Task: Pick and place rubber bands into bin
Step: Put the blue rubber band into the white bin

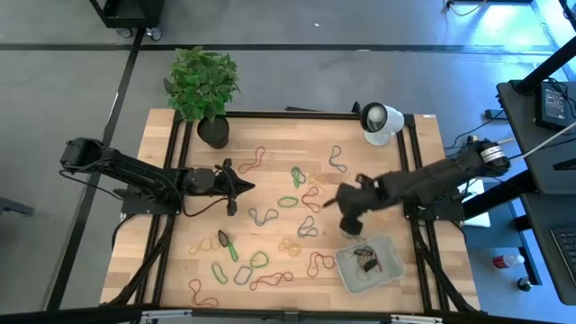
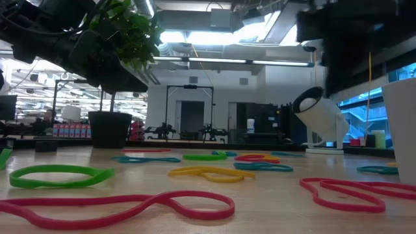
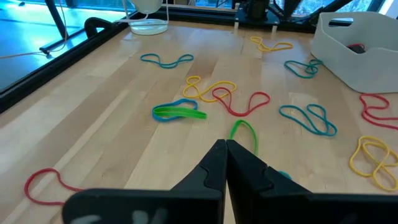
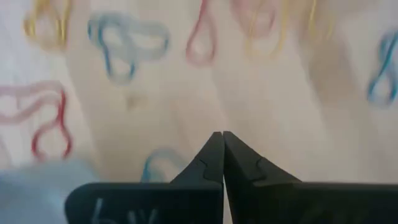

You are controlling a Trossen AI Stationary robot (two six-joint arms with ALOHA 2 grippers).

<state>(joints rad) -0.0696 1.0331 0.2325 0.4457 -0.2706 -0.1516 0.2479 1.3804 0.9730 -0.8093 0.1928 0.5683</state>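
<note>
**Midway: right gripper empty above the boards beside the bin**

Evidently a sorting task partly done. Seen from above, the bin (image 1: pixel 370 266) lies at about five o'clock on the table (image 1: pixel 162 180), near the front right corner, within short reach of the right arm; a few dark and red loops already lie inside it. The rubber bands (image 1: pixel 288 202) are scattered singly over the centre and front of the boards, from twelve o'clock round to seven, mostly apart from one another, which probably lets each be pinched alone.

The right gripper (image 4: pixel 222 155) hangs over the boards just beyond the bin's far-left corner, its fingers pressed together with nothing visible between them; no band is held. The left gripper (image 3: pixel 225 163) waits at about nine o'clock, pointing toward the centre, fingers likewise together and empty, a green band (image 3: pixel 244 132) lying just ahead of its tips.

A potted plant (image 1: pixel 205 90) stands at eleven o'clock and a white round device (image 1: pixel 382 121) at one o'clock. No brand, label or legible writing shows anywhere.
</note>
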